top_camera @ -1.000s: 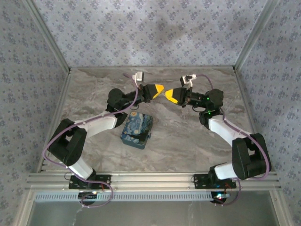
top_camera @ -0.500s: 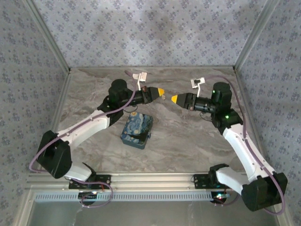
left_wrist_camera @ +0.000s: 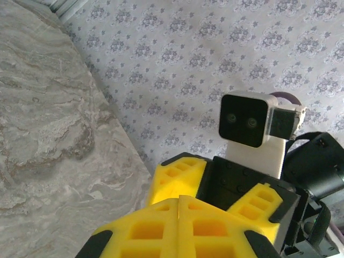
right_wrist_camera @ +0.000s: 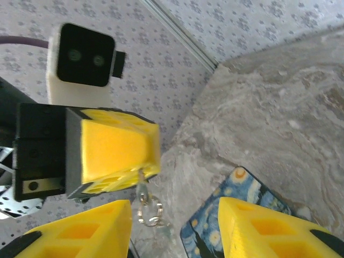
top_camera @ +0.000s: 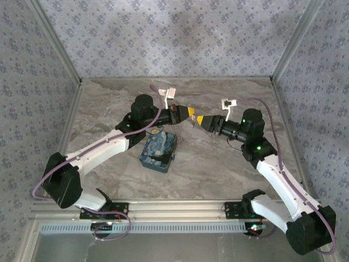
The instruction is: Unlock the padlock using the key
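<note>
**Left claw pinches key ring, right claw waits open**

In the top view, the left arm (top_camera: pixel 103 148) reaches up from its base at the near edge and bends toward the middle of the marble table (top_camera: pixel 229 169). A blue painted tin (top_camera: pixel 158 151) lies flat on the table just beside this arm's forearm, on the near side of it. The left gripper (top_camera: pixel 189 112) is held above the table beyond the tin, with its yellow tip pointing right.

The left wrist view shows that gripper's two yellow fingers (left_wrist_camera: pixel 145 231) pressed flat together with no gap between them. From the right wrist view, a small metal key ring (right_wrist_camera: pixel 147 206) dangles from the end of the closed fingers. Its top is caught between them and its loops hang free in the air above the bare table. Whether a key is held inside the grip cannot be told.

The right gripper (top_camera: pixel 199 119) faces the left one tip to tip, near it but apart from it. Its jaws stand partly open and hold nothing, and the key ring hangs in line with the gap between them. The right arm (top_camera: pixel 278 174) stretches back from there to its base at the near right of the table.
</note>
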Robot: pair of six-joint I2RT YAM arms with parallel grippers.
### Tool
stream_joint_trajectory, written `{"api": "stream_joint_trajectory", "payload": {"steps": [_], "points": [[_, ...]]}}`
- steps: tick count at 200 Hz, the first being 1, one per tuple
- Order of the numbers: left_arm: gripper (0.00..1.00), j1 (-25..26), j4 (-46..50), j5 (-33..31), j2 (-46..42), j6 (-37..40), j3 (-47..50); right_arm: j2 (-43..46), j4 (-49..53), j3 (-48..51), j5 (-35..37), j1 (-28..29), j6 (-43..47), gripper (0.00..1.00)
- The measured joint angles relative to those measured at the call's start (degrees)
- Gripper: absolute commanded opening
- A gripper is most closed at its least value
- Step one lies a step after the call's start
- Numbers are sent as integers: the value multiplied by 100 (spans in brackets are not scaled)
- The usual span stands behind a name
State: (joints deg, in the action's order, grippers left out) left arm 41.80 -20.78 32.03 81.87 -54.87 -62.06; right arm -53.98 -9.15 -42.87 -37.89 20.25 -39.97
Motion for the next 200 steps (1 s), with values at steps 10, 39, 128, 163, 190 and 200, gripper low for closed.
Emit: {"api": "stream_joint_trajectory", "payload": {"steps": [10,39,128,163,190,200], "points": [[0,0,-55,-17,0,-31,7,2,-168,50,44,59,-48,49],[0,0,-264,-20,0,-162,61,-7,-470,83,131,225,-138,48],[0,2,-645,-20,4,-389,214,-293,-990,85,284,490,-269,37],[0,2,-761,-37,4,-481,302,-330,-1078,85,321,531,-315,31],[0,2,-861,-52,4,-522,341,-334,-1086,85,350,544,-326,37],[0,0,-887,-63,4,-525,341,-337,-1086,85,367,553,-337,37]]}}
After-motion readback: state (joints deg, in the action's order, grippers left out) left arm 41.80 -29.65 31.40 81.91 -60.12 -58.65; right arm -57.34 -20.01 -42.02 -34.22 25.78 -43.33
